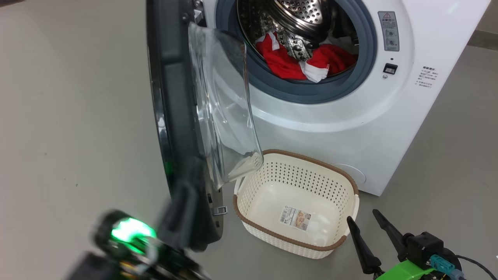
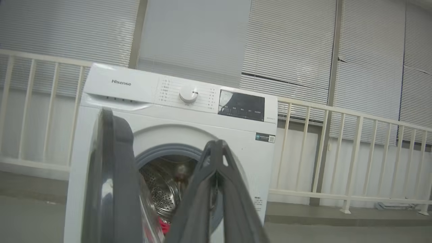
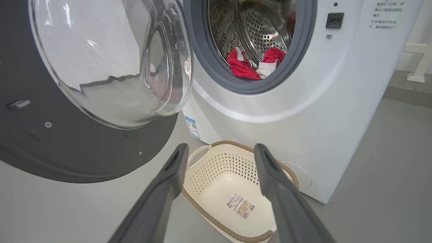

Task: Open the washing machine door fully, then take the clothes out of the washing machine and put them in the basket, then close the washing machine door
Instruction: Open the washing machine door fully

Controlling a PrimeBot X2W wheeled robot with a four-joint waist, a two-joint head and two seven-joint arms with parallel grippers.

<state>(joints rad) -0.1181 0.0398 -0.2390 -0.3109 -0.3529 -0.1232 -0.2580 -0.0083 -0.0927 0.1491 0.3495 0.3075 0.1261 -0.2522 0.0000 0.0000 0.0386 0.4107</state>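
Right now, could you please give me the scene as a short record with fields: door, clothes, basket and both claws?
washing machine door: open, standing out from the washing machine
clothes: red, lying in the drum
basket: on the floor before the machine, no clothes inside, paper label on its bottom
left claw: shut, nothing between its fingers, beside the door's edge
right claw: open, empty, near the basket
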